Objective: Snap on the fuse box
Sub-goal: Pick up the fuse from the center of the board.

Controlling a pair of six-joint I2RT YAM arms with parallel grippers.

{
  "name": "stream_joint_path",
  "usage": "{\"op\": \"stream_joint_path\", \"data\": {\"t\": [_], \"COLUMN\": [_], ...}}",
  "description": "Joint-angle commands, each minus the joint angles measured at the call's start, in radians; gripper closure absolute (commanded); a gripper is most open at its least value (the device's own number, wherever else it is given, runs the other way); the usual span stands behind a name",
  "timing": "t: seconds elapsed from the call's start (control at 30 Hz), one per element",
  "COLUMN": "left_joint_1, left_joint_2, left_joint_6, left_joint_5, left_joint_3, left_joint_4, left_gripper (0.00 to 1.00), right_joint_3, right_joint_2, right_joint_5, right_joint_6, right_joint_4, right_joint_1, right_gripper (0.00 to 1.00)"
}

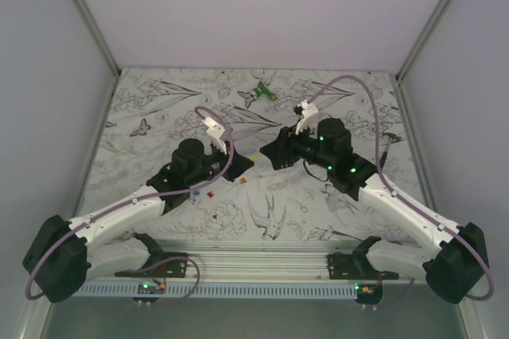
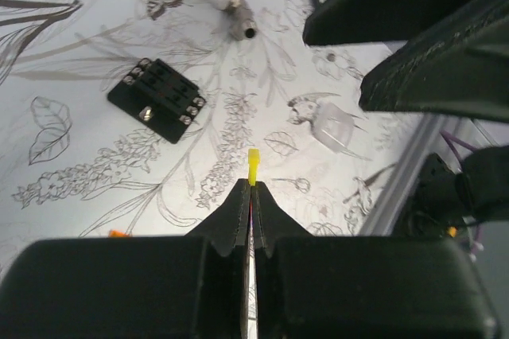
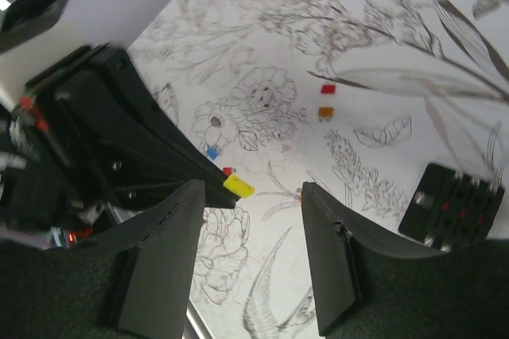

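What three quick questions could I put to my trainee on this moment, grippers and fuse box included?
1. True or false: the left gripper is shut on a yellow fuse.
2. The fuse box is: A flat on the table; B in the left gripper; C stacked on a second box.
3. Fill in: the jaws of the right gripper stand ____.
Key: 1 true; 2 A; 3 open.

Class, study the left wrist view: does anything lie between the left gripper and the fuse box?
Nothing visible does. The left gripper, shut on a yellow fuse, has only bare patterned table between it and the fuse box.
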Motion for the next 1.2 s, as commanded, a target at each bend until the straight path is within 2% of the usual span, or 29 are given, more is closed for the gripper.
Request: {"op": "stream_joint_path", "data": {"t": [0.0,0.07,0.17,0.3,0.87,1.17], "left_joint_1": [0.021,0.023,0.023,0.021,0.0,-0.005], "left_joint_2": [-0.049,-0.068,-0.089,-0.103,-0.094,-0.086], "left_joint_6": [0.072,0.073,0.071,0.065,0.067,0.072], "left_joint_5": [0.242,0.303,0.386,0.454,0.506,0.505], "left_joint_3": [0.061,0.087,0.113,0.146,0.18,0.185], "left_joint_4": [-0.064,-0.091,-0.108,-0.123,-0.135,-0.138], "left_gripper": [1.0,1.0,1.0,1.0,1.0,1.0], "right_joint_3": [0.017,0.026,0.05,0.087,0.118,0.121], "right_joint_2": [-0.055,-0.068,-0.076,-0.069,-0.022,-0.012], "right_joint_5": [-0.373,-0.512,-0.641,-0.735,-0.855,-0.891], "right_joint_6": [-0.255,-0.307,-0.375,-0.438,-0.453,-0.444], "right_joint_4": [0.019,0.0,-0.046,-0.112,-0.11,-0.097], "right_joint_1": [-0.079,-0.109,-0.137,-0.141,-0.141,-0.141], "right_gripper": [0.43,0.44,0.46,0.51,0.62,0.72]}}
